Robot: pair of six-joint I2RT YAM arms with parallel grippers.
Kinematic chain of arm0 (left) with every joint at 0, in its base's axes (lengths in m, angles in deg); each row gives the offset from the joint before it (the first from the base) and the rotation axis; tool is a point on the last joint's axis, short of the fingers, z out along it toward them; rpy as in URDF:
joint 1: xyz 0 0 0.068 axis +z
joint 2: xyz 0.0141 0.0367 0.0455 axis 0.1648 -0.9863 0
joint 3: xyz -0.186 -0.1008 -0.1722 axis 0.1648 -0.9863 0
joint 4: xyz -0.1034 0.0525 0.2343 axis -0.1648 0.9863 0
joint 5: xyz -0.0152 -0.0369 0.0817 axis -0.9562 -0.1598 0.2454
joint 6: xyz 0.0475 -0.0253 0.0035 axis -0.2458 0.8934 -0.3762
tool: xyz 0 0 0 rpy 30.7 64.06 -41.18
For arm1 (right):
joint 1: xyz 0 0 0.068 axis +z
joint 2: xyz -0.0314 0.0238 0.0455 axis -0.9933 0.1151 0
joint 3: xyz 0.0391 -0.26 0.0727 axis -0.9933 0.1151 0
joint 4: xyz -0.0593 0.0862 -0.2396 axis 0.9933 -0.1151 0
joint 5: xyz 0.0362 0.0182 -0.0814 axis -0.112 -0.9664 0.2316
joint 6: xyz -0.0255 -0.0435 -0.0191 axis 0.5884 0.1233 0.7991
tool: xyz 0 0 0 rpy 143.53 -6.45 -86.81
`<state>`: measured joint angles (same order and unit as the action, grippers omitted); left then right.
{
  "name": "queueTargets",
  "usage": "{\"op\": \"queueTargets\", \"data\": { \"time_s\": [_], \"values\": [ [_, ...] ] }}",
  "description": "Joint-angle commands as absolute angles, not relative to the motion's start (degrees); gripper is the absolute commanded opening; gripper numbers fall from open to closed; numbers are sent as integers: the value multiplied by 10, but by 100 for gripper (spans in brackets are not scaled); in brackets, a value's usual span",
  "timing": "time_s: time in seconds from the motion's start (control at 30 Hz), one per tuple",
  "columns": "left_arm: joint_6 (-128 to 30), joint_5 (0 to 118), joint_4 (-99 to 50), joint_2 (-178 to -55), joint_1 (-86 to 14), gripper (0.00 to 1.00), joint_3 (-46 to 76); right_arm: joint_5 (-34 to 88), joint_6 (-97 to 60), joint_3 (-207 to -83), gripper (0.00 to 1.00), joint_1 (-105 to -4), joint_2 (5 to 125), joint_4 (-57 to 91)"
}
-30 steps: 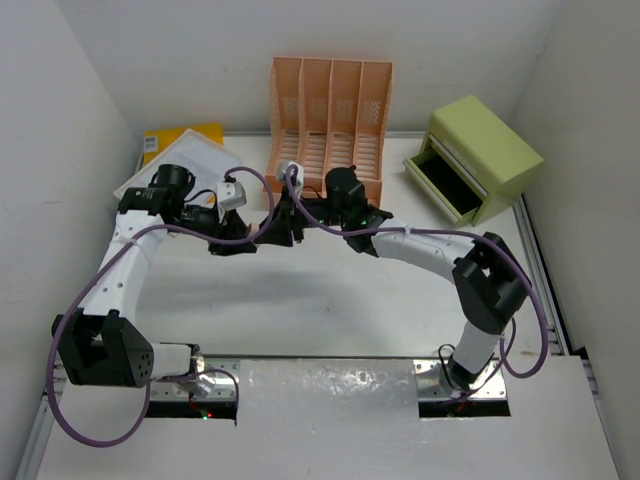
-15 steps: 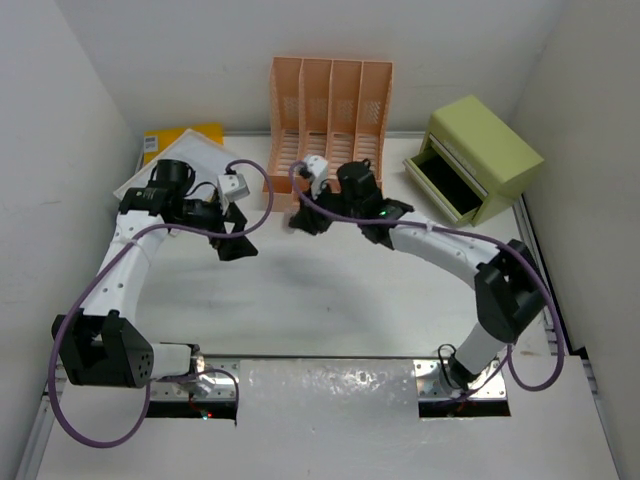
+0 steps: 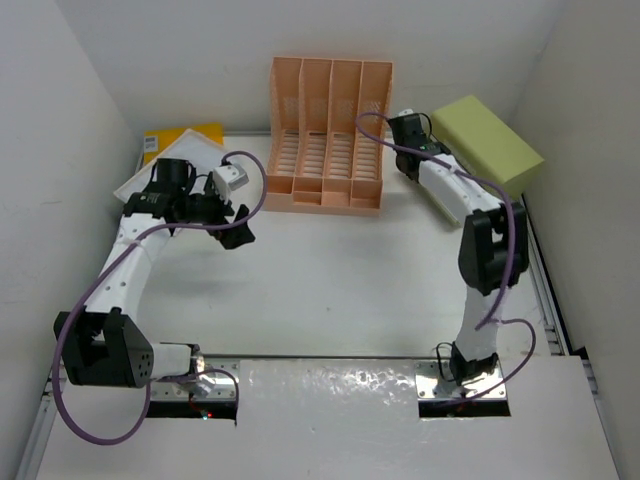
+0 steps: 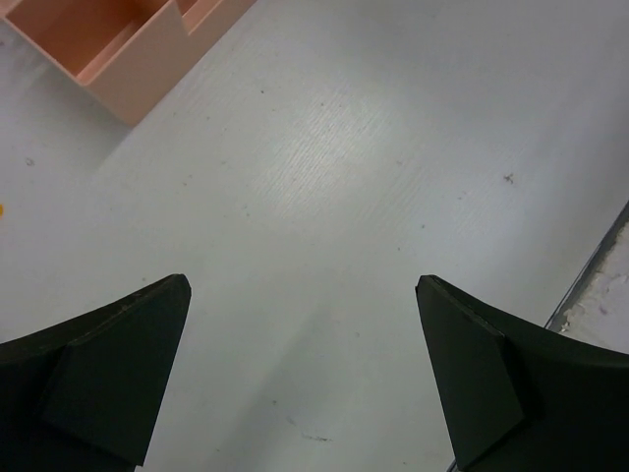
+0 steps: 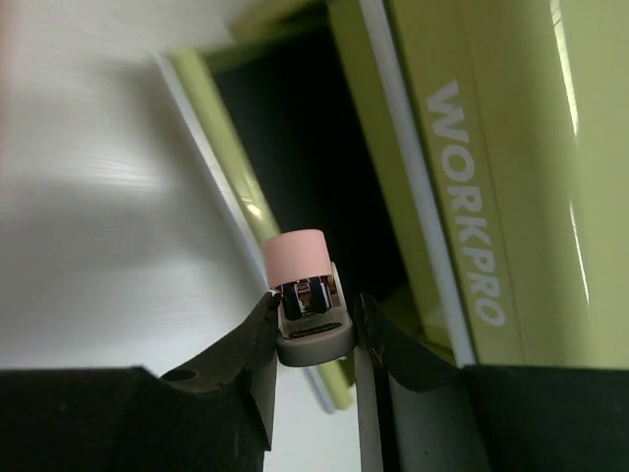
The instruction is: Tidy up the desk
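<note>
The white desk carries both arms. My left gripper hovers over its left-middle part. In the left wrist view that gripper is open, with only bare desk between its fingers. My right gripper is shut on a small stapler with a pink top and a grey base. It holds the stapler at the dark mouth of the open drawer of the lime-green box. In the top view the right wrist sits at the box's left end and its fingers are hidden.
A peach slotted file rack stands at the back middle; its corner shows in the left wrist view. A yellow envelope and white papers lie at the back left. Silver rails edge the desk.
The two grippers met in front of the rack; the left one opened and moved only a little. The right arm swung the stapler right to the green box's drawer.
</note>
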<state>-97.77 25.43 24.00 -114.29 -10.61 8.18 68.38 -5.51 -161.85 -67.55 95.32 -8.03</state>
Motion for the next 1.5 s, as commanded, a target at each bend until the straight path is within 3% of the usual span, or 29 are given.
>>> {"op": "queueTargets", "data": {
  "time_s": [0.0, 0.17, 0.4, 0.5, 0.63, 0.9, 1.17, 1.3, 1.4, 1.47],
  "values": [
    [-965, 273, 210, -1133, -102, 100, 75, 810, 0, -1670, 0, -693, 1013, -127],
    [-965, 275, 203, -1133, -102, 100, 66, 862, 29, -1743, 0, -714, 1092, -141],
    [-962, 281, 197, -1135, -101, 100, 61, 861, 42, -1756, 1, -730, 1138, -130],
    [-961, 283, 198, -1134, -101, 100, 61, 852, 40, -1754, 14, -735, 1142, -133],
    [-962, 281, 197, -1135, -101, 100, 59, 836, 35, -1745, 40, -736, 1132, -137],
    [-963, 278, 198, -1138, -101, 100, 58, 791, 39, -1733, 47, -736, 1095, -149],
    [-965, 278, 198, -1138, -101, 100, 59, 743, 15, -1733, 43, -734, 1040, -179],
    [-966, 274, 199, -1138, -101, 100, 59, 694, 4, -1669, 37, -719, 980, -144],
    [-966, 274, 202, -1138, -101, 100, 60, 625, 24, -1577, 20, -697, 941, -77],
    [-971, 274, 208, -1137, -101, 100, 60, 585, 19, -1546, 0, -691, 946, -56]
  ]
}}
